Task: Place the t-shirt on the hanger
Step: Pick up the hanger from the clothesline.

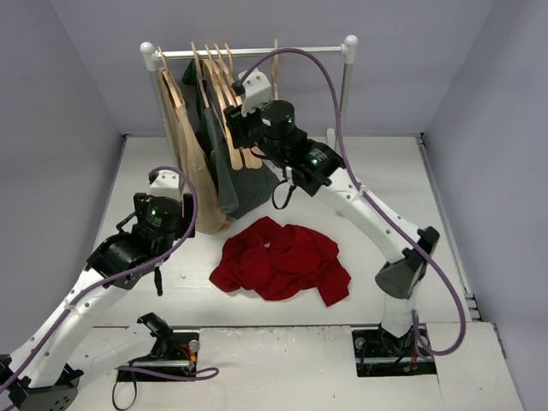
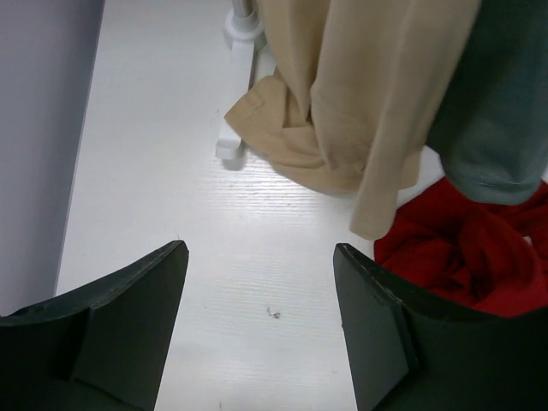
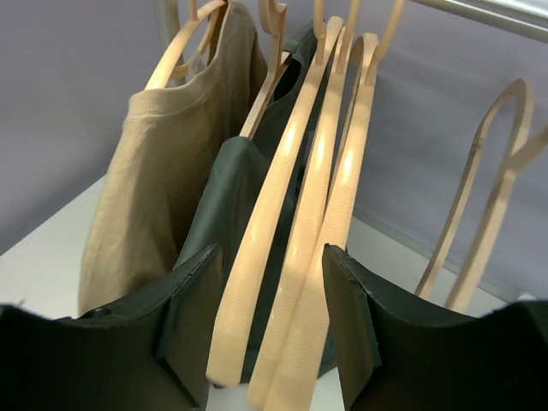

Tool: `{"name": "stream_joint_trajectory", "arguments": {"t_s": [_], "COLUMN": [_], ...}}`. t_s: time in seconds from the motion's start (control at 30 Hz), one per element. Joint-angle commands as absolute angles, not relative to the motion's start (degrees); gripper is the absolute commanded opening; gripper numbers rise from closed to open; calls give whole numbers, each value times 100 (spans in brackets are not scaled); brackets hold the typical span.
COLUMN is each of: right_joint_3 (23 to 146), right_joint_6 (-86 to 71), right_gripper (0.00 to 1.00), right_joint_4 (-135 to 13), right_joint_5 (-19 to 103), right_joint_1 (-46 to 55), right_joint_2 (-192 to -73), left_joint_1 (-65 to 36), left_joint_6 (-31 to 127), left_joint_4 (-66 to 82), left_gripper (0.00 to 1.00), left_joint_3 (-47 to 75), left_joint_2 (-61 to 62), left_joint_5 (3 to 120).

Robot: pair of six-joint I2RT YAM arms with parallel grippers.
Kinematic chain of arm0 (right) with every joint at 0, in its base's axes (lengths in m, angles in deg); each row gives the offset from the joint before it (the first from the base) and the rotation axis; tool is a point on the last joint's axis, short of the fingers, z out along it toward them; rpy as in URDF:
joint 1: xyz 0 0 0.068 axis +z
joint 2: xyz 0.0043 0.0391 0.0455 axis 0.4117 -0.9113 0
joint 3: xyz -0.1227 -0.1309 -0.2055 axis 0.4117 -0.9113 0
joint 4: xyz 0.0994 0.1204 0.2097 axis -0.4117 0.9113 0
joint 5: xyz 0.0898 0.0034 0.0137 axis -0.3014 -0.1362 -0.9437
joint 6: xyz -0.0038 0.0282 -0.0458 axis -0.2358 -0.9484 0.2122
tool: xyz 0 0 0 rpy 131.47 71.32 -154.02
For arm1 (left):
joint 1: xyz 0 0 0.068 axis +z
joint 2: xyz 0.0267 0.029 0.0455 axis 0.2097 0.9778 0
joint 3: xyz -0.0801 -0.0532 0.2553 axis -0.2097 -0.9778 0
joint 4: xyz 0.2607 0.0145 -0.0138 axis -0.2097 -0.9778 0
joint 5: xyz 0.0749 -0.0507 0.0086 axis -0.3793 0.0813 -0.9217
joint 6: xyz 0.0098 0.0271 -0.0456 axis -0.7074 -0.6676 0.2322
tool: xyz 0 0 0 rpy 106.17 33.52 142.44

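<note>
Right up against the right wrist lens, your right gripper (image 3: 270, 257) has its fingers partly open with nothing clamped. Three bare hangers (image 3: 295, 231) run down through the gap between them, bunched tight. I can't tell if either pad is actually touching wood. They hang off the rail (image 1: 257, 52) along the table's far edge, toward the far-left corner.

Your left gripper (image 2: 259, 253) is also partly open and holding nothing. It hovers over bare table (image 2: 154, 171) near the left edge, just beside the hem of the beige garment (image 2: 342, 103).

Your t-shirt (image 1: 282, 261) is a crumpled heap mid-table, a bit toward the near edge, and nobody has hold of it.

Stuff I'd worry about from here:
- If you close now, you probably pinch two or three hangers instead of one, because they sit so close together.
- The dark green-grey garment (image 3: 227, 197) hangs right beside your left-hand finger, so cloth could get caught in the pinch.
- Pull out without lifting the hook clear of the rail and you might drag the neighbours along, or rock the whole rack.
- Swing the left arm toward the shirt carelessly and it could snag that beige hem.
</note>
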State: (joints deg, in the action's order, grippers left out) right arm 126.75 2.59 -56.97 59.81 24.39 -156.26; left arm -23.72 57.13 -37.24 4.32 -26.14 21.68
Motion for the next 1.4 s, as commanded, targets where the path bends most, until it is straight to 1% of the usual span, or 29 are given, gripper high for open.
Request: {"name": "stream_joint_trajectory", "arguments": {"t_s": [0.0, 0.03, 0.17, 0.23, 0.53, 0.87, 1.3, 1.37], "right_joint_3": [13425, 13457, 13728, 13769, 13786, 13794, 13572, 13584], "right_joint_6": [508, 514, 449, 435, 267, 139, 101, 95], "right_gripper": [44, 44, 33, 32, 30, 29, 33, 35], "right_joint_4": [-6118, -6118, -6194, -6327, -6457, -6487, -6487, -6478], "right_joint_5": [6450, 6511, 6606, 6584, 6410, 6091, 6074, 6071], "right_joint_1": [2379, 2377, 2268, 2227, 2034, 1884, 1797, 1788], "right_joint_2": [-15934, -15964, -16231, -16272, -16423, -16694, -16764, -16786], "left_joint_1": [-1961, -1894, -1688, -1608, -1353, -1321, -1242, -1242], "left_joint_6": [5568, 5567, 5571, 5584, 5618, 5611, 5611, 5605], "left_joint_4": [-3292, -3293, -3258, -3245, -3189, -3161, -3144, -3146], "left_gripper": [64, 64, 64, 64, 64, 64, 64, 64], "left_joint_3": [445, 432, 409, 370, 305, 263, 263, 266], "left_joint_2": [-2585, -2579, -2621, -2674, -2675, -2705, -2675, -2667], "left_joint_5": [2575, 2598, 2730, 2765, 3125, 3270, 3416, 3401]}}
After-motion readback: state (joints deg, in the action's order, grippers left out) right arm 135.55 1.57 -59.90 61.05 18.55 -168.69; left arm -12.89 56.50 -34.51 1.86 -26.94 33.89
